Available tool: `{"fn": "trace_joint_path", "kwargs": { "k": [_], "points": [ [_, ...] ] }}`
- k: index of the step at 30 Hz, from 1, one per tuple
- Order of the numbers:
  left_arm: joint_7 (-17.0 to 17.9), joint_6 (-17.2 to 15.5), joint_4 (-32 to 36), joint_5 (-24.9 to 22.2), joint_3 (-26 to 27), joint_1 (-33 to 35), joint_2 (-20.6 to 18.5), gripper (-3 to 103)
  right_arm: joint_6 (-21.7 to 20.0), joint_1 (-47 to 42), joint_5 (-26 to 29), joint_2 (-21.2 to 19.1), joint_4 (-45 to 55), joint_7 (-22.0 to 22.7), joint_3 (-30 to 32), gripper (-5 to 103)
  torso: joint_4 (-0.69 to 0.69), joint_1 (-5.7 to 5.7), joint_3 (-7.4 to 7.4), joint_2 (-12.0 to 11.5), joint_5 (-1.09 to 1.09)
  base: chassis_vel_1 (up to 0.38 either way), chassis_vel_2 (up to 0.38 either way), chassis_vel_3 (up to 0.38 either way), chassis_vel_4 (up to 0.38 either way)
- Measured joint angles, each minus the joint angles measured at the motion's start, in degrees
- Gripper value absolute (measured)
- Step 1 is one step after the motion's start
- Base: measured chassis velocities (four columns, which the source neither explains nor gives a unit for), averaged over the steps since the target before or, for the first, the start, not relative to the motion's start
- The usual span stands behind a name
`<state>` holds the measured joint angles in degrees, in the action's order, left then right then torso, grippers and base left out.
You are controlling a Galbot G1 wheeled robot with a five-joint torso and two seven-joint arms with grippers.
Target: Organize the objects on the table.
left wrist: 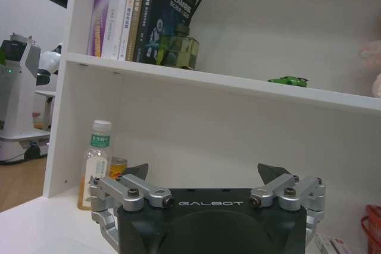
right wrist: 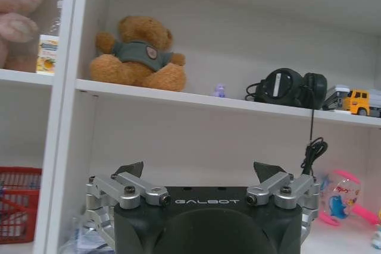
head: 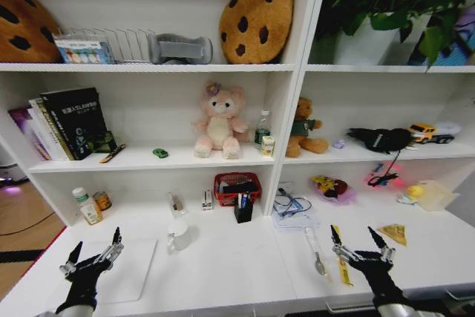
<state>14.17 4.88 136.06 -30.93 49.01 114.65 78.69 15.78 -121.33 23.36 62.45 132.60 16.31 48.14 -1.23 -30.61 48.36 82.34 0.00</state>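
White table (head: 223, 265) holds lots of small things. The left gripper (head: 93, 252) hangs high over a flat white pad (head: 126, 269), jaws spread wide, holding nothing. The right gripper (head: 362, 245) hangs by the yellow ruler (head: 341, 257) and a spoon (head: 315, 252), jaws spread too. I think the right one could bump the ruler off the edge, because it sits so close. From the left wrist you can see a tiny green toy (left wrist: 288, 80) up on a shelf; the right wrist shows a brown bear (right wrist: 136, 52) instead.
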Motion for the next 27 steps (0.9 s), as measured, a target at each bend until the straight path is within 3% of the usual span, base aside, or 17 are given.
{"fn": "trace_joint_path", "kwargs": {
  "k": [9,12,15,16,18,21,27],
  "points": [
    [0.1,0.1,-0.1,0.4,-0.5,-0.2,0.3,100,-0.6,1.9,0.9,0.0,-1.3,1.7,0.4,100,0.00,0.00,-0.01,0.0,-0.04,-0.274,-0.273,0.266,0.264],
    [0.1,0.1,-0.1,0.5,-0.7,-0.3,0.3,100,-1.1,2.7,1.4,0.4,-1.8,3.1,0.1,100,-0.01,-0.01,0.01,0.0,0.06,-0.319,-0.320,0.295,0.316],
    [0.1,0.1,-0.1,0.8,-0.9,-0.3,0.5,100,-1.8,3.8,2.4,0.5,-2.5,4.1,0.1,100,0.01,0.01,-0.01,0.0,-0.02,-0.301,-0.294,0.250,0.263],
    [0.1,0.1,-0.1,1.0,-1.1,-0.3,0.7,100,-3.0,4.5,3.7,0.1,-3.1,4.5,0.2,100,0.01,0.00,0.00,0.0,0.09,-0.145,-0.224,0.236,0.170],
    [0.1,0.1,-0.1,1.2,-1.3,-0.3,0.9,100,-4.3,5.3,4.6,-0.3,-3.7,4.9,0.3,100,0.02,0.00,0.01,0.0,0.06,-0.145,-0.160,0.117,0.170],
    [0.1,0.1,-0.1,1.4,-1.5,-0.4,1.1,100,-6.6,7.2,6.0,-1.1,-5.1,5.4,0.5,100,-0.08,0.01,-0.01,0.0,-0.02,-0.003,-0.110,0.070,-0.019],
    [0.3,0.1,0.1,1.5,-1.4,0.0,1.4,100,-10.7,12.2,8.1,-2.9,-9.6,4.8,-0.3,100,0.02,-0.01,0.00,0.0,-0.03,0.031,0.083,-0.014,-0.048]
  ]
}}
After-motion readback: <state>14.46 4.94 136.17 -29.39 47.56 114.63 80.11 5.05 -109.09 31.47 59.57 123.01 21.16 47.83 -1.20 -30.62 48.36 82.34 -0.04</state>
